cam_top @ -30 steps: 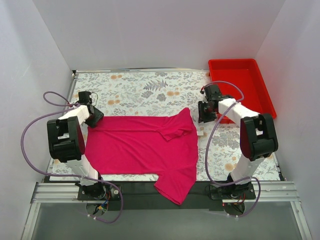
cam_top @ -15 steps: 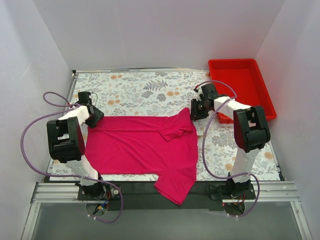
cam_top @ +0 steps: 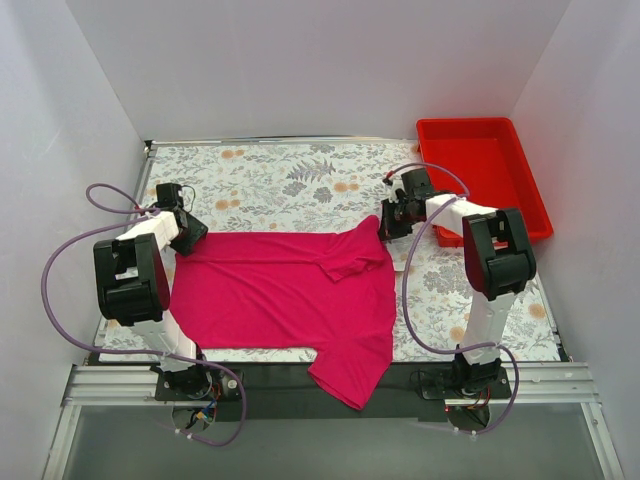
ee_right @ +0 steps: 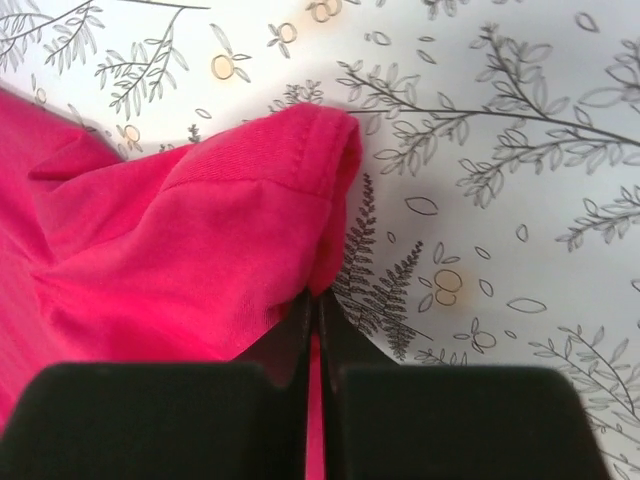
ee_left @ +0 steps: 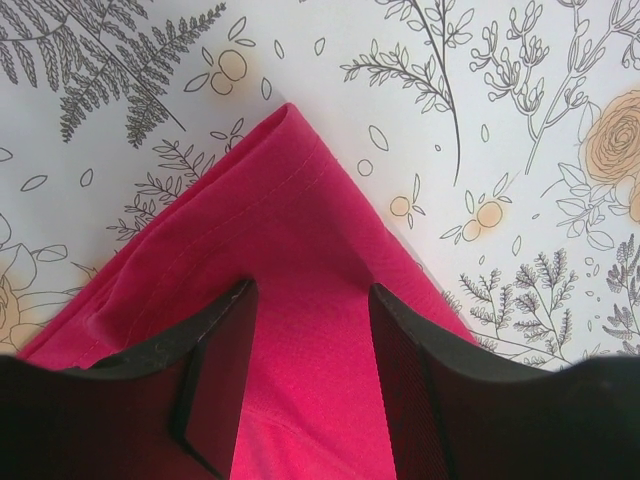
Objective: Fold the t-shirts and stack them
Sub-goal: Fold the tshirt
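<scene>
The right gripper [ee_right: 318, 300] has just snapped from spread to pressed together, and it has slid away from the red bin [cam_top: 470, 122] onto the t-shirt [cam_top: 280, 290]. Its tips meet at the hemmed corner nearest the bin. They appear to pinch that edge, though the cloth between them is hard to make out. The left gripper [ee_left: 310, 290] stays spread, straddling the shirt corner farthest from the bin. The shirt lies mostly flat on the bench [cam_top: 260, 180], with one part hanging over the edge away from the bin. With this corner caught, a fold looks ready to begin.
</scene>
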Available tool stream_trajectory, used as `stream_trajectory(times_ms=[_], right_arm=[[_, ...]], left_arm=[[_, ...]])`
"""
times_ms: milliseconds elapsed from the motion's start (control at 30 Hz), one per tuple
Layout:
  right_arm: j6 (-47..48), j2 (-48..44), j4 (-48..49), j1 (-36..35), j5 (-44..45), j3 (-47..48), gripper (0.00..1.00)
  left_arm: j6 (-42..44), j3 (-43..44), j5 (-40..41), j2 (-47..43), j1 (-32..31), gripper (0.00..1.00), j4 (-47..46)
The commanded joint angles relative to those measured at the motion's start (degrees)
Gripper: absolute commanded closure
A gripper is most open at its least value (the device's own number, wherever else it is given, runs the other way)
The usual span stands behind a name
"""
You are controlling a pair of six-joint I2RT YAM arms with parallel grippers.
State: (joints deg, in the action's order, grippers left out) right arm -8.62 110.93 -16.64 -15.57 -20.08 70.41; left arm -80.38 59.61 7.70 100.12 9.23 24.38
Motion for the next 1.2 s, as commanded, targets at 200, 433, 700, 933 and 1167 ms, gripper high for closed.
stream_trajectory(times_ms=[200,433,700,933,1167], right_arm=[[-2.5,-6.8,-6.7,2.0,22.5,0.6,0.99],[-4.2,-5.4,-9.1,3.3,25.1,0.5,0.97],[-4.1,-9.4,-9.2,3.1,15.5,3.6,0.69],[-8.1,-14.0,-6.7,2.9,4.4,-1.5,0.64],[-12.9,-16.1,-1.8,2.9,-0.9,-8.8,0.59]], left_arm=[[-1.4,-1.5,2.5,0.4,1.1,0.56,5.0],[-2.2,-1.3,0.5,1.2,1.4,0.56,5.0],[-0.7,-1.5,-5.3,-0.3,1.4,0.49,2.8],[0.4,0.0,-7.1,-4.3,0.7,0.42,3.5],[1.4,2.4,-6.7,-10.3,-1.7,0.38,6.1]])
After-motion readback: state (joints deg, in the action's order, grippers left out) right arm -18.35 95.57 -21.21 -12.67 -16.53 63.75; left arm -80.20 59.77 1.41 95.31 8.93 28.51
